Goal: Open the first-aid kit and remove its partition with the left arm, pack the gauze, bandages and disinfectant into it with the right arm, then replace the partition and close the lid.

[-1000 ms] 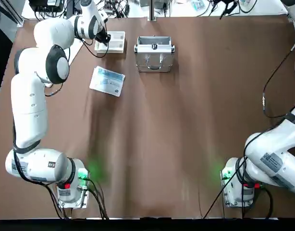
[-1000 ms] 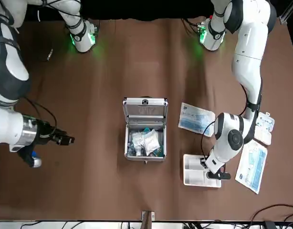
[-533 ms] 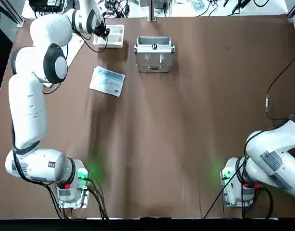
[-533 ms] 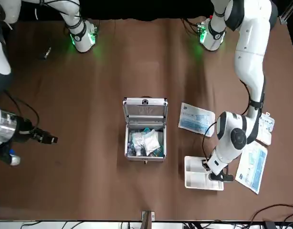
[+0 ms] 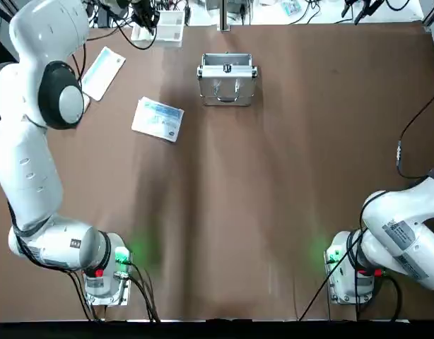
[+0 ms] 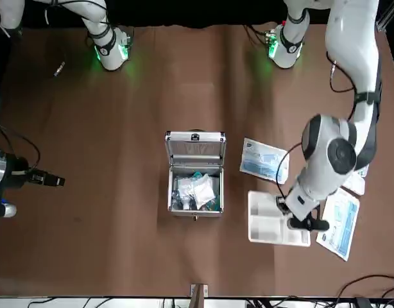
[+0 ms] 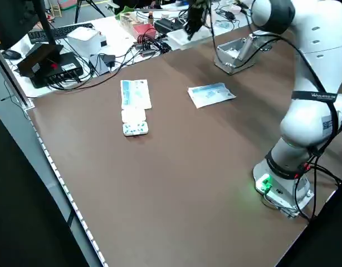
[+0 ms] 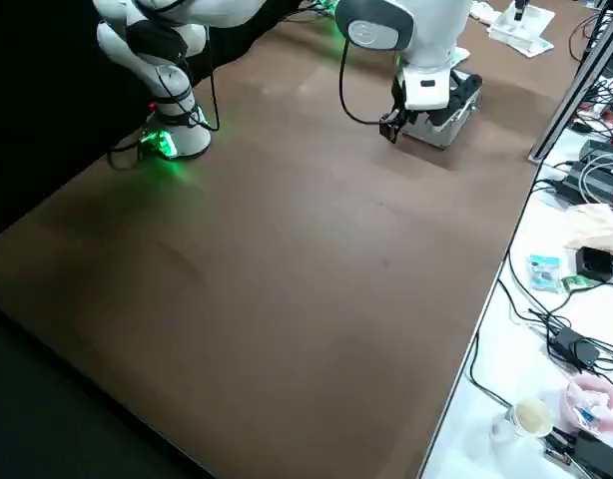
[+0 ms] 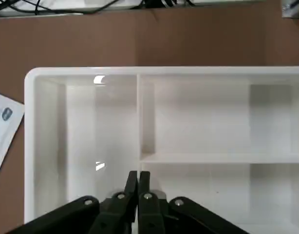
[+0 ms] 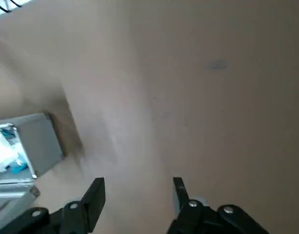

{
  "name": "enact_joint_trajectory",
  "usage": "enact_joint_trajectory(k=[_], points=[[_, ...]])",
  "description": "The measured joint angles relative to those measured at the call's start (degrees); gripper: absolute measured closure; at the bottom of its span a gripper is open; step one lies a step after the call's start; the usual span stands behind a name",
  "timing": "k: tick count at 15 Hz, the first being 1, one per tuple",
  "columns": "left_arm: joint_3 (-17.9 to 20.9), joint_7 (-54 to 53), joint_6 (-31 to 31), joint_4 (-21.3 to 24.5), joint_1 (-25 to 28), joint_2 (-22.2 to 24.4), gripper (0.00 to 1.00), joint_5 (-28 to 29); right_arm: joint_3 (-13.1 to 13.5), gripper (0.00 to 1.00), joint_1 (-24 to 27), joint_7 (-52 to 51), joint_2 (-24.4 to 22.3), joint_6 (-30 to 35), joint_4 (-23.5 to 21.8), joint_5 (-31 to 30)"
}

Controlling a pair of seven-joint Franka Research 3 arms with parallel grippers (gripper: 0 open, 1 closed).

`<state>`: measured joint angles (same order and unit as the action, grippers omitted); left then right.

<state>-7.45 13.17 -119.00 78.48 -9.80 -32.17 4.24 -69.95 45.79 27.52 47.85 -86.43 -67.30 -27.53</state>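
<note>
Gripping partition [image 6: 277, 226], left end effector [image 9: 138, 181] clamped; first-aid kit [image 6: 196, 175] open, packed.

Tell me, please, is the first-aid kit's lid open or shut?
Open: the lid stands up behind the first-aid kit, baring white packets inside.

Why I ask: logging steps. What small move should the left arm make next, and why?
Probably carry the tray toward the open case: the left gripper pinches its divider, supplies already lie inside, and the right gripper sits clear, open.
</note>
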Motion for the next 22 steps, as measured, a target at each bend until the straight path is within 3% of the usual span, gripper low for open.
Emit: enact_joint_trajectory(k=[2,4,9,11,13,15,16,18,20,22], points=[[-0.1,2.4,2.2,0.1,-2.0,1.8,0.96,0.0,3.5,0.35,-1.0,-4.5,-0.9,1.6,1.7,-0.1],[-0.3,4.7,2.5,0.2,-4.5,2.3,0.96,0.0,9.3,0.35,-3.4,-9.4,-2.2,2.5,3.5,0.0],[-0.4,9.4,2.3,0.9,-10.3,2.1,0.96,0.9,28.7,0.36,-17.4,-13.4,-8.1,2.3,6.7,0.0],[-0.3,10.3,2.1,0.9,-11.1,2.0,0.96,0.9,33.3,0.37,-21.4,-13.5,-10.6,2.3,6.8,0.7],[-0.3,12.3,1.8,0.5,-11.8,1.7,0.96,0.9,36.0,0.37,-23.1,-13.5,-12.4,1.5,6.8,4.7],[-0.4,15.2,0.8,-1.1,-13.0,0.8,0.96,0.9,40.6,0.37,-24.9,-14.7,-14.0,0.8,6.8,10.3],[-0.2,17.5,0.1,-2.2,-15.1,-0.6,0.96,0.9,46.9,0.36,-27.4,-18.1,-15.5,0.6,6.9,15.2],[0.2,18.5,-1.4,-2.5,-17.5,-1.9,0.96,1.3,53.4,0.34,-30.1,-20.5,-17.2,0.6,6.9,19.8],[0.7,19.2,-2.2,-2.7,-19.8,-3.5,0.96,4.0,56.7,0.32,-31.6,-21.3,-19.7,0.8,6.8,22.8],[2.4,21.1,-2.7,-3.0,-22.3,-4.7,0.96,5.1,57.6,0.18,-32.6,-21.4,-23.0,1.5,5.8,24.2]])
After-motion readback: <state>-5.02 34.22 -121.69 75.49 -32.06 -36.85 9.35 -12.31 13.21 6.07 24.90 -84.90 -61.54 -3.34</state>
